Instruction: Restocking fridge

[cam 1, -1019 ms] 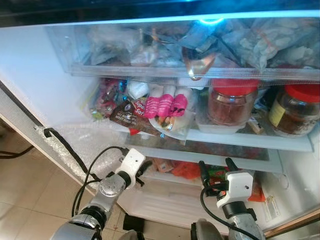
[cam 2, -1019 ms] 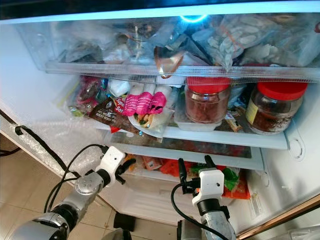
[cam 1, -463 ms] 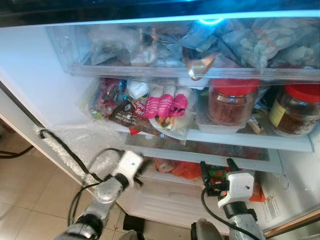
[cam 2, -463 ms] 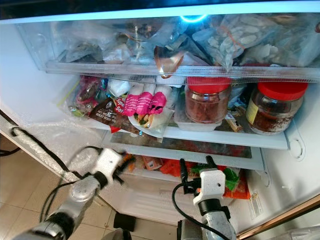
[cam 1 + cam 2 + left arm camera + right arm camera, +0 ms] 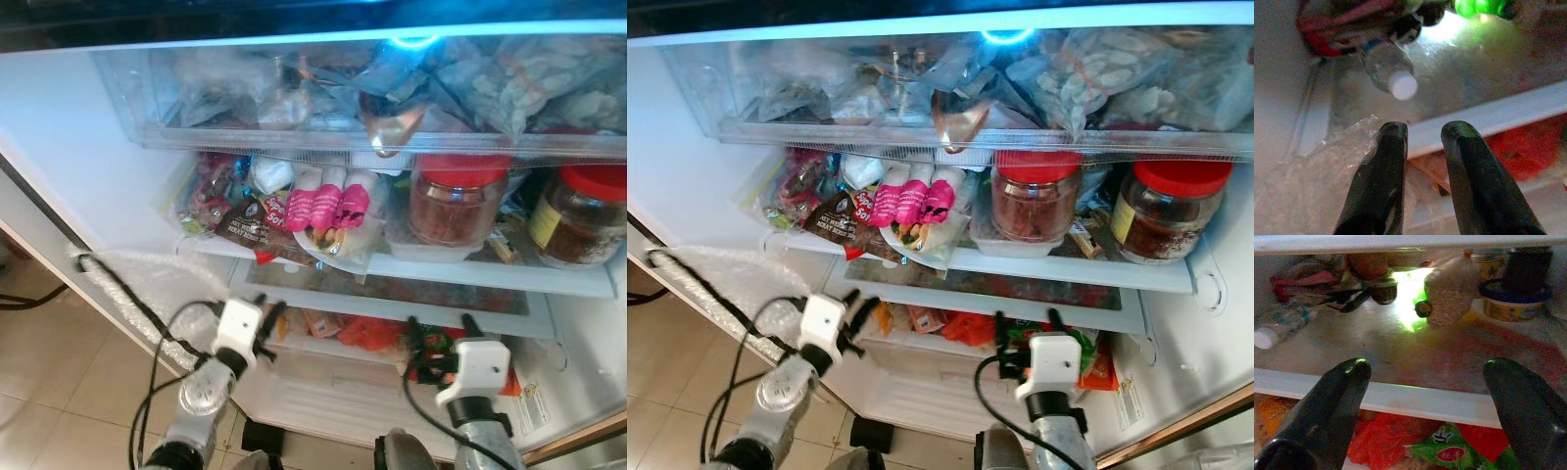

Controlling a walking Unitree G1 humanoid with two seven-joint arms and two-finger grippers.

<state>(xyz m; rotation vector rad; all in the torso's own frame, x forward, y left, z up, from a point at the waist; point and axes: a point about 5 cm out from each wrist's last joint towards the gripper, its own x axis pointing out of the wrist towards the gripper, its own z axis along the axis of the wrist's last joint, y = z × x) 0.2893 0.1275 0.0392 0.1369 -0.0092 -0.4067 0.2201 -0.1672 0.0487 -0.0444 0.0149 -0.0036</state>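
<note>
The fridge stands open before me. My left gripper (image 5: 266, 315) hovers at the left front of the low glass shelf (image 5: 392, 311), its fingers (image 5: 1382, 171) a narrow gap apart with nothing between them. A small water bottle (image 5: 1388, 68) with a white cap lies on that shelf just beyond it. My right gripper (image 5: 440, 328) is wide open and empty at the same shelf's front edge (image 5: 1415, 399), further right. Red bags (image 5: 1386, 440) and a green packet (image 5: 1449, 450) lie in the drawer below.
Two red-lidded jars (image 5: 456, 201) (image 5: 578, 215), pink packets (image 5: 328, 206) and a dark snack packet (image 5: 250, 225) crowd the middle shelf. A clear drawer (image 5: 392, 88) of bags sits on top. Bubble wrap (image 5: 147, 284) and a black cable (image 5: 118, 294) line the left edge.
My left arm has risen a little. The right gripper has shifted slightly to the right and stays open.
</note>
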